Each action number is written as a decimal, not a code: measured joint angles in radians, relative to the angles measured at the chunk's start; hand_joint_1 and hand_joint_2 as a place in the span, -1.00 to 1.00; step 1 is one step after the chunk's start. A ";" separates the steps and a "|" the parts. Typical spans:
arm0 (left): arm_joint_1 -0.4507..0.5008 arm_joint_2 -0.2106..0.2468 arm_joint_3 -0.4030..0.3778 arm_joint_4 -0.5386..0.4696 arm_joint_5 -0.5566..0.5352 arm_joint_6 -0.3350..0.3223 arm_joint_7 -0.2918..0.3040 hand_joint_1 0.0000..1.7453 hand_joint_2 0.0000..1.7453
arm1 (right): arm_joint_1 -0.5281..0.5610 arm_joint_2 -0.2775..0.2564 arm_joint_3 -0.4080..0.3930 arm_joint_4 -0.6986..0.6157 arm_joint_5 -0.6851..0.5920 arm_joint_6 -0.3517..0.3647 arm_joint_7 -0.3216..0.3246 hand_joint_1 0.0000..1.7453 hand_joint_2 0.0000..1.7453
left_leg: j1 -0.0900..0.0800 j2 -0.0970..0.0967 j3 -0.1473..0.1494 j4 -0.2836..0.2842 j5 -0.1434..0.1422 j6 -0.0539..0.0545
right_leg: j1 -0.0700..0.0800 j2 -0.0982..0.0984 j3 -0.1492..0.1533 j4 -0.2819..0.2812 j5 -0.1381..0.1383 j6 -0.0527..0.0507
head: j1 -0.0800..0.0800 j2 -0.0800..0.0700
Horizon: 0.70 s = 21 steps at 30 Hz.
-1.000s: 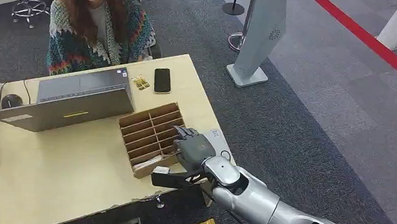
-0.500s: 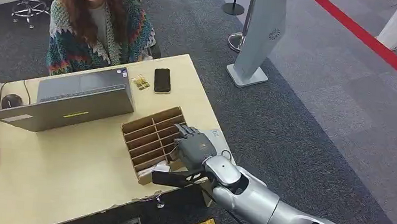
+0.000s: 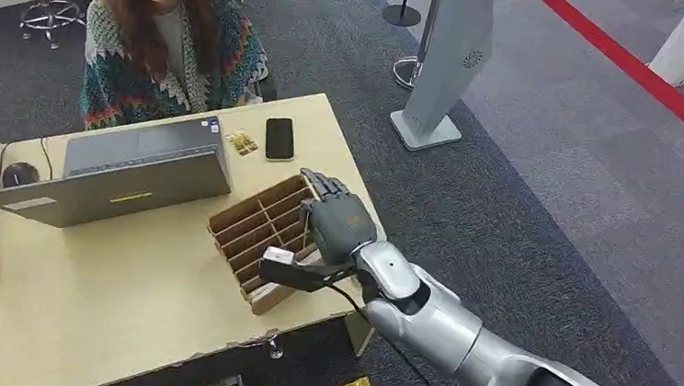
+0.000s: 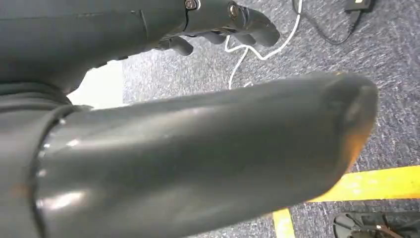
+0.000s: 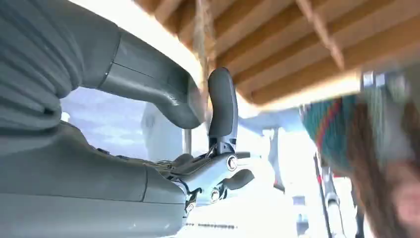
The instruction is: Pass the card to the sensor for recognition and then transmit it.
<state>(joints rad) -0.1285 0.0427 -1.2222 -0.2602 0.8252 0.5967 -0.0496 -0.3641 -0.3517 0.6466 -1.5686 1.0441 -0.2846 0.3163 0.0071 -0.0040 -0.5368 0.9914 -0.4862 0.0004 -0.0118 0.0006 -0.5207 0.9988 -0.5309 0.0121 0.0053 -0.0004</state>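
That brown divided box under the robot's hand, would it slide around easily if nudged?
Probably. The divided box looks like thin cardboard, so likely light. It sits loose and askew on the smooth desk, near its edge, so a nudge from the right hand could well shift it.

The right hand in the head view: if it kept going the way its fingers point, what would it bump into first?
Probably the black phone. The right hand hovers over the wooden organizer, fingers aimed up the desk; height is unclear.

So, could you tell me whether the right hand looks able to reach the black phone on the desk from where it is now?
Probably yes: the right hand hovers over the wooden divider box, and the black phone lies just beyond on bare desk, with nothing between them.
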 joint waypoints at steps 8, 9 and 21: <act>-0.026 0.000 -0.004 0.000 -0.044 -0.019 0.011 -1.00 -1.00 | -0.200 -0.016 -0.031 -0.045 -0.046 0.024 0.033 1.00 1.00 | 0.000 0.001 0.000 0.000 0.000 0.000 | 0.000 0.001 -0.001 0.001 0.001 0.000 | 0.000 0.000; -0.029 0.000 -0.005 0.000 -0.049 -0.021 0.014 -1.00 -1.00 | -0.223 -0.016 -0.031 -0.044 -0.055 0.026 0.034 1.00 1.00 | 0.000 0.001 0.000 0.000 0.000 0.000 | 0.000 0.001 -0.001 0.001 0.001 0.000 | 0.000 0.000; -0.081 -0.009 -0.029 0.000 -0.127 -0.057 0.069 -1.00 -1.00 | -0.553 0.024 0.041 0.250 -0.192 0.085 0.010 1.00 1.00 | 0.000 -0.002 -0.002 0.000 0.001 0.000 | 0.000 -0.002 -0.001 0.001 0.001 0.000 | 0.000 0.000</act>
<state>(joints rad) -0.2098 0.0340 -1.2509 -0.2605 0.6981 0.5398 0.0198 -0.9172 -0.3282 0.6873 -1.3185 0.8520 -0.1999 0.3262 0.0071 -0.0061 -0.5389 0.9915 -0.4851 0.0005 -0.0116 -0.0010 -0.5214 1.0002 -0.5296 0.0120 0.0053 -0.0004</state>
